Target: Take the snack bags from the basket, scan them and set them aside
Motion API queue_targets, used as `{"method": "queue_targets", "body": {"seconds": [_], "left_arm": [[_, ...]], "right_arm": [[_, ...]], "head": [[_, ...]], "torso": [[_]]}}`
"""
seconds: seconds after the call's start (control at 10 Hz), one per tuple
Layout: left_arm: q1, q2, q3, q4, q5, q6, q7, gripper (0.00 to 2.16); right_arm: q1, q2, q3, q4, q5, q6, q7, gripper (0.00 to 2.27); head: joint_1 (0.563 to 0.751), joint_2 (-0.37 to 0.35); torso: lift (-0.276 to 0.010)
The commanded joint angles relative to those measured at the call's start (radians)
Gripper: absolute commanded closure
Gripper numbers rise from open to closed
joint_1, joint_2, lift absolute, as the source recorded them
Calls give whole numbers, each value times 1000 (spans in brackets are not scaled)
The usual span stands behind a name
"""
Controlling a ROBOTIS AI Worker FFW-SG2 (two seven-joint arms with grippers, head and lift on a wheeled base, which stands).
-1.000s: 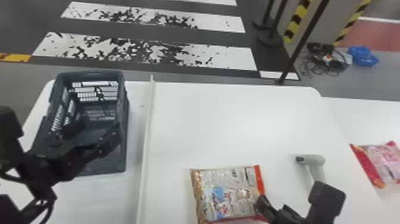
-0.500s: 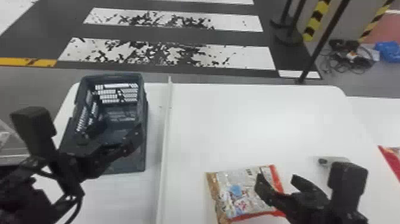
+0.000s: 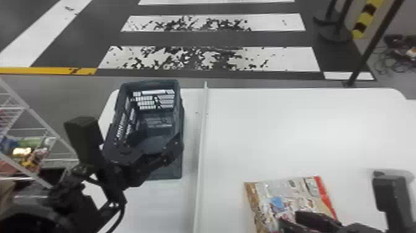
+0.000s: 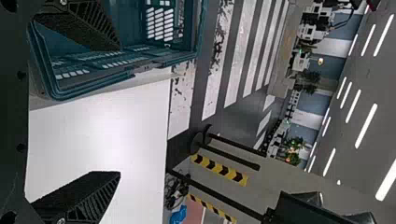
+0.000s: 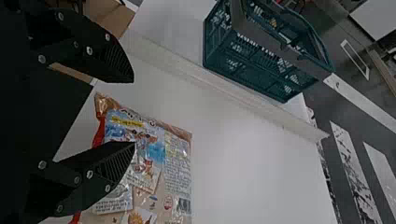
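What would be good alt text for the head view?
A robot's open right pincer is at a snack bag on a white table; left of a raised strip, its left pincer is in front of a dark basket.

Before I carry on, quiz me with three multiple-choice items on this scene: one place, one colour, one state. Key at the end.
1. Where is the printed plastic snack bag?
A) On the floor
B) On the white table, to the robot's right of the long pale strip
C) To the robot's left of that strip

2. What colour is the bag's end band?
A) Green
B) Black
C) Red

3. How do the black right gripper's fingers stand?
A) Open
B) Shut on the bag
C) Shut on nothing

Key:
1 B: the head view shows it there.
2 C: red edges it in the head view.
3 A: the right wrist view shows a wide gap between them.
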Motion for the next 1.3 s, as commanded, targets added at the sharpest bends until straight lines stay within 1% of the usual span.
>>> {"method": "queue_targets", "body": {"seconds": [0.0, 0.1, 0.2, 0.4, 0.6, 0.8, 1.0, 1.2], "left_arm": [[7, -3, -5, -3, -3, 0, 0, 36], [14, -1, -5, -12, -6, 0, 0, 36], [20, -1, 0, -31, -8, 0, 0, 36], [40, -1, 9, -37, -9, 0, -3, 36], [42, -1, 15, -42, -9, 0, -6, 36], [42, -1, 15, -43, -9, 0, -6, 36], [50, -1, 20, -49, -9, 0, -9, 36], [60, -1, 23, -52, -8, 0, -11, 36]], "right_arm": [[0, -11, 39, 5, 85, -62, 67, 2250], [-5, -45, 77, 27, 111, -89, 96, 2253], [-23, -47, 122, 65, 173, -102, 125, 2253], [-32, -79, 195, 125, 232, -126, 154, 2250], [-46, -102, 246, 157, 305, -120, 179, 2250], [-95, -103, 312, 223, 366, -102, 175, 2250], [-155, -96, 375, 285, 400, -89, 143, 2250], [-218, -63, 425, 320, 420, -50, 76, 2250]], "head": [[695, 110], [695, 124], [695, 134], [695, 157], [695, 195], [695, 202], [695, 210], [695, 220]], "torso": [[-75], [-75], [-75], [-75], [-75], [-75], [-75], [-75]]}}
